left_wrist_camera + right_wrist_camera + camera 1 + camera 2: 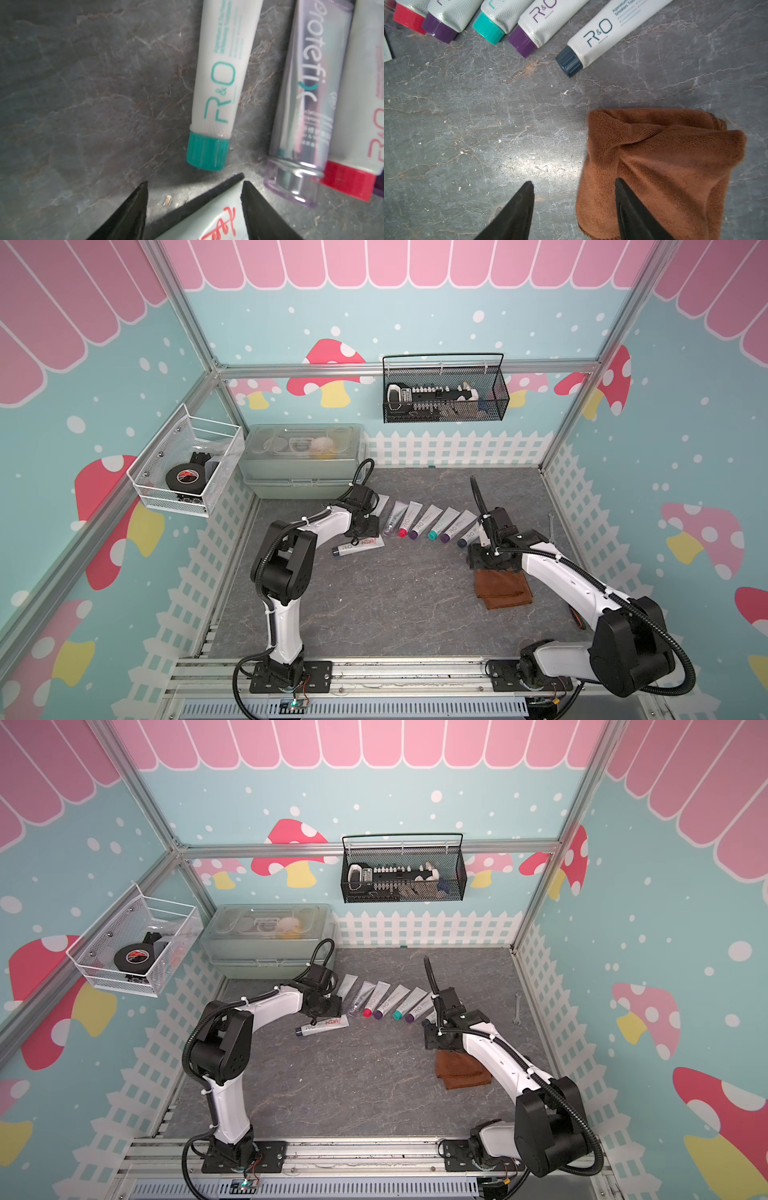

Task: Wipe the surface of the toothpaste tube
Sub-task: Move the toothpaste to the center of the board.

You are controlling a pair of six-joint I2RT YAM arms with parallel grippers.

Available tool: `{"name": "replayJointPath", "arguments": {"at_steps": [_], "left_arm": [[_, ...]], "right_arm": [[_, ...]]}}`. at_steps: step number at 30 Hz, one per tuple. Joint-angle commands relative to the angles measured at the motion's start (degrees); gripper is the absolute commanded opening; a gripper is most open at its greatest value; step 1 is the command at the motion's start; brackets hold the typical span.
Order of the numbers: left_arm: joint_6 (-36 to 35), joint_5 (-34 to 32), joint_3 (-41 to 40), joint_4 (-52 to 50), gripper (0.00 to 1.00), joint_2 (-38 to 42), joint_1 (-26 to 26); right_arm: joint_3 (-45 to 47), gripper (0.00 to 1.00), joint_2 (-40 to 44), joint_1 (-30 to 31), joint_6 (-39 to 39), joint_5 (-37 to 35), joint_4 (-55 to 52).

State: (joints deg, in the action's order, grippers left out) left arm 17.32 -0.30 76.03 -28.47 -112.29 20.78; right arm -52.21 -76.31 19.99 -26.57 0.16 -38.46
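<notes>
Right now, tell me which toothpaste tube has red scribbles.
The tube lying alone, crosswise before the row, beneath the left gripper; the others look unmarked.

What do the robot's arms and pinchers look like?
The left arm and the right arm both have smooth white shells with chunky black joints. A black ribbed hose runs along each, fastened with white zip ties. The left gripper and right gripper end in pointed black fingers.

The left arm (pixel 286 622) and right arm (pixel 552 568) bend at the elbow and reach forward and downward, the left gripper (pixel 195 182) and right gripper (pixel 574 181) both low with jaws spread apart.
</notes>
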Motion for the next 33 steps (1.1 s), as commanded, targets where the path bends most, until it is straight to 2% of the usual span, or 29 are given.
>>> {"name": "replayJointPath", "arguments": {"at_steps": [1, 5, 13, 19, 21, 25, 27, 30, 33], "left_arm": [[2.26, 2.11, -2.54, -2.42, 0.70, 3.68, -0.34], [3.22, 3.46, -5.82, -2.38, 0.70, 5.67, 0.09], [3.89, 0.89, -11.12, -2.75, 0.70, 7.96, 2.42], [4.79, -2.29, -13.13, -4.46, 0.67, 9.31, 7.51], [5.29, -3.51, -13.76, -5.04, 0.60, 9.59, 8.76], [6.41, -4.86, -16.04, -5.02, 0.32, 9.77, 11.72], [6.92, -5.69, -17.20, -4.78, 0.22, 10.02, 13.21], [7.71, -6.43, -20.13, -3.47, 0.15, 12.12, 15.17], [7.69, -5.87, -23.43, -0.43, 0.14, 16.13, 18.44]], "right_arm": [[0.78, 0.62, 1.59, 0.47, 0.51, 0.85, 0.21], [0.79, 0.62, 1.92, 0.57, 0.64, 1.15, 0.29], [1.05, 0.61, 2.41, 0.80, 0.64, 1.75, 0.66], [1.28, 0.61, 3.18, 0.90, 0.54, 1.90, 0.80], [1.36, 0.61, 3.50, 0.90, 0.55, 1.88, 0.68], [1.39, 0.61, 3.85, 0.97, 0.46, 1.76, 0.55], [1.35, 0.61, 3.94, 0.93, 0.37, 1.69, 0.49], [1.36, 0.61, 3.90, 0.87, 0.35, 1.51, 0.31], [1.36, 0.61, 3.56, 0.93, 0.35, 1.21, 0.38]]}}
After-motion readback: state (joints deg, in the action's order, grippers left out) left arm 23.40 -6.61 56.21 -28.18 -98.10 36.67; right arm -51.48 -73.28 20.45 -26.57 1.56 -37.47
